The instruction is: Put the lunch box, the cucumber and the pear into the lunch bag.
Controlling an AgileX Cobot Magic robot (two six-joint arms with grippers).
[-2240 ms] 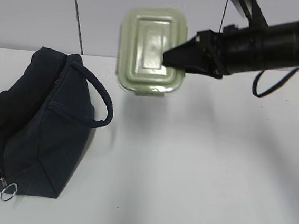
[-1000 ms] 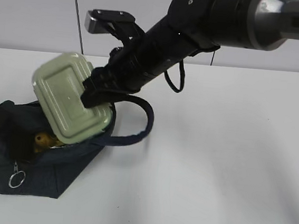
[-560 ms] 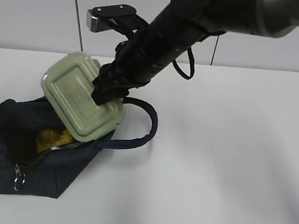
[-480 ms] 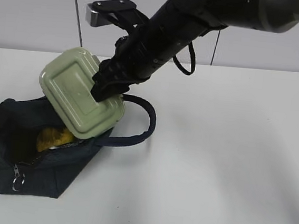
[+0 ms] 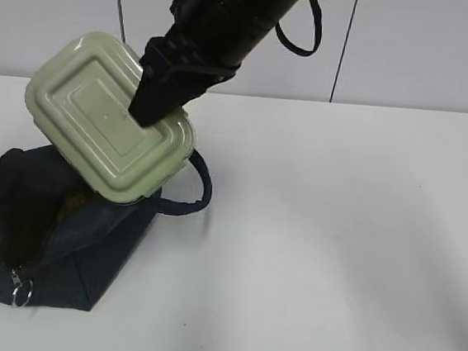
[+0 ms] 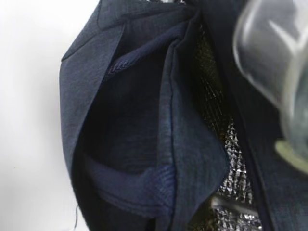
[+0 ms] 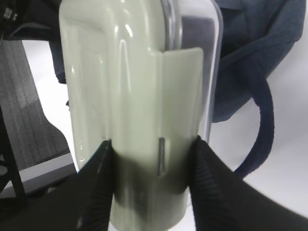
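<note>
Over the white table (image 5: 334,252), your right gripper (image 7: 151,149) is clamping the lunch box (image 5: 107,118) just above the open lunch bag (image 5: 62,242) beneath it; the box isn't packed yet, the bag's contents are unclear, and your left gripper is staying closed at the bag's rim

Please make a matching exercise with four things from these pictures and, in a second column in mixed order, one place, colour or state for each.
Things:
1. lunch box
2. lunch bag
3. metal ring pull
4. right gripper

Descriptions:
A. hangs at the bag's lower front corner
B. dark navy, lying on the white table with its top open
C. closed on the pale green lid end
D. tilted in the air above the bag's opening

Pairs: 1-D, 2-B, 3-A, 4-C
</note>
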